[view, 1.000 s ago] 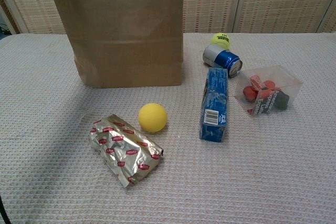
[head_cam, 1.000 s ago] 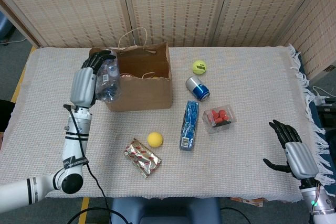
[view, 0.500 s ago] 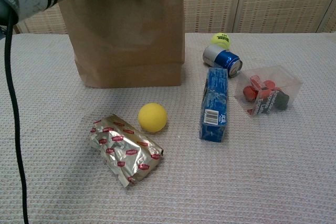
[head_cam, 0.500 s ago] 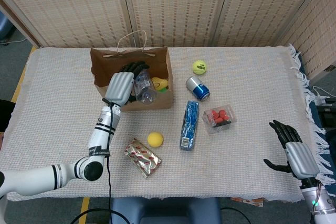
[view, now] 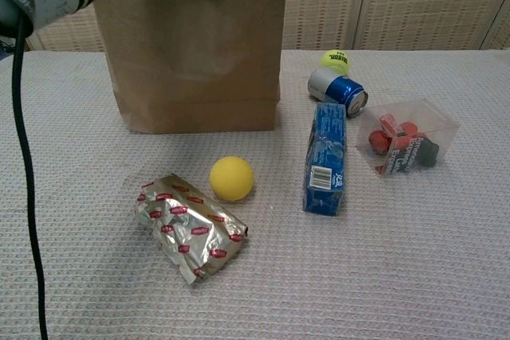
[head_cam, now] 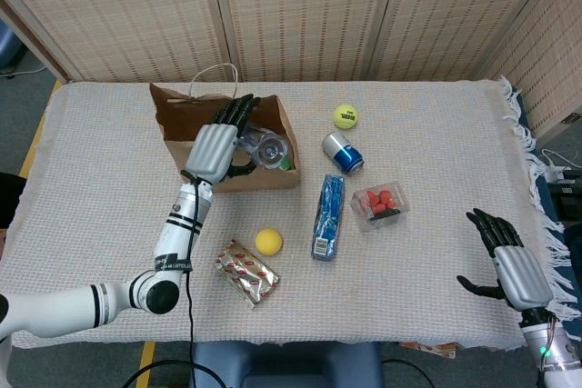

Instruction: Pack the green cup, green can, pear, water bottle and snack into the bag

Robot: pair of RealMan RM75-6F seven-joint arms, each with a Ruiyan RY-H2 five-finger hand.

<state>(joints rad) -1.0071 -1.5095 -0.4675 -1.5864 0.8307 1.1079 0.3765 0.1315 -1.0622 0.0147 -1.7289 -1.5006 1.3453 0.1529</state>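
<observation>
You're working at a table (head_cam: 436,315) draped in a pale woven cloth (head_cam: 91,179), fringed along one edge. Behind it stand woven-cane screen panels (head_cam: 300,6). Grey floor (head_cam: 18,106) shows beside it.

We see a brown paper bag (view: 195,53) on a rough woven cloth (view: 414,276). The snack (view: 191,227) wrapper is shiny foil. The blue can (view: 338,89) looks like smooth metal.
</observation>
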